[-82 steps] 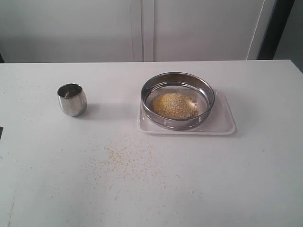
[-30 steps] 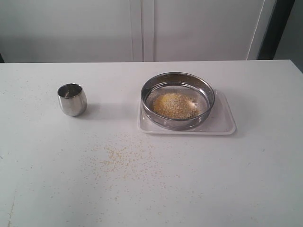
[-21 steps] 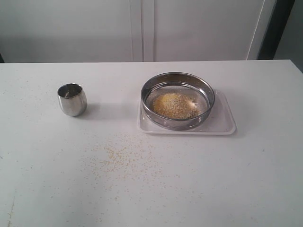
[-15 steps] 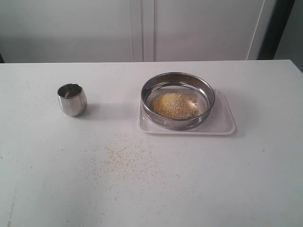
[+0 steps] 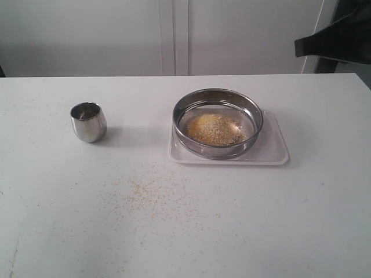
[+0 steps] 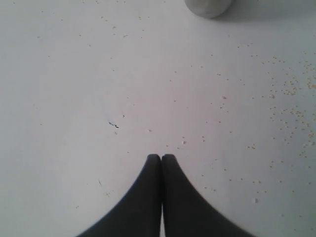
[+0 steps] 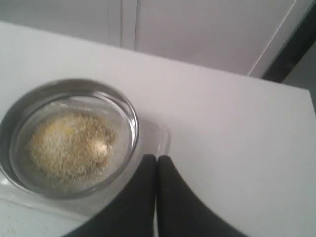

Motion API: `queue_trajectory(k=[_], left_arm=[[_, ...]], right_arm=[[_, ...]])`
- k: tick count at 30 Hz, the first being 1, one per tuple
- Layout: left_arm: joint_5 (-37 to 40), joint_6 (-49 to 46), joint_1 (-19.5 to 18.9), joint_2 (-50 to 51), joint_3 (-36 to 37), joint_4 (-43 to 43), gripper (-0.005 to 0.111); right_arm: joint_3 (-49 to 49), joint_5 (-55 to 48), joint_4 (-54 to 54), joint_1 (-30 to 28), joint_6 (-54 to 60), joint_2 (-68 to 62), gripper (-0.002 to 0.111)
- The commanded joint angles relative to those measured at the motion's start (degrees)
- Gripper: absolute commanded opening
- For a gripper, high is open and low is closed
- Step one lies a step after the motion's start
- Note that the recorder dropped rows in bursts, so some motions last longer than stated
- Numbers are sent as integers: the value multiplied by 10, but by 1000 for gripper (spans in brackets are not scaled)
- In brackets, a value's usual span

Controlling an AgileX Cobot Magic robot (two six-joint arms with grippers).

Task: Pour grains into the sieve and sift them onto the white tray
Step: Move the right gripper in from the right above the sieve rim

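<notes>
Logging the sieve (image 5: 218, 123), heaped with grains (image 5: 215, 128), on the white tray (image 5: 272, 152) right of the table's (image 5: 290, 220) centre; a steel cup (image 5: 88, 121) stands nearer the left edge. I read left gripper (image 6: 161, 157) and right gripper (image 7: 157, 158) both pinched closed, empty.

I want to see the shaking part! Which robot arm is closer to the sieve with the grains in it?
The right one, probably. The right gripper, shut, hangs beside the sieve holding the grains; the left gripper, also shut, is by the cup, no sieve in its view.
</notes>
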State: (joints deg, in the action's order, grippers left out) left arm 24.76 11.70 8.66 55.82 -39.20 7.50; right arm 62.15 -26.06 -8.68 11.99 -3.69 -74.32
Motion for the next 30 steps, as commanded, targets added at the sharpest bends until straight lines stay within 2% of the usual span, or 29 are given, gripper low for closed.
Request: queue_trajectory(k=[1, 7, 17, 21, 26, 30], left_arm=[[3, 3, 0, -4, 4, -2, 0], [3, 3, 0, -4, 4, -2, 0], [3, 3, 0, -4, 4, -2, 0], [3, 3, 0, -4, 4, -2, 0], [3, 3, 0, -4, 4, -2, 0], [3, 3, 0, -4, 4, -2, 0]], right_arm=[[82, -105, 29, 2, 52, -89, 0], [193, -231, 41, 2, 73, -213, 0], [296, -297, 53, 0, 80, -311, 1], [331, -315, 54, 0, 81, -340, 12], [366, -327, 62, 0, 88, -360, 38], [383, -325, 94, 0, 88, -368, 48]])
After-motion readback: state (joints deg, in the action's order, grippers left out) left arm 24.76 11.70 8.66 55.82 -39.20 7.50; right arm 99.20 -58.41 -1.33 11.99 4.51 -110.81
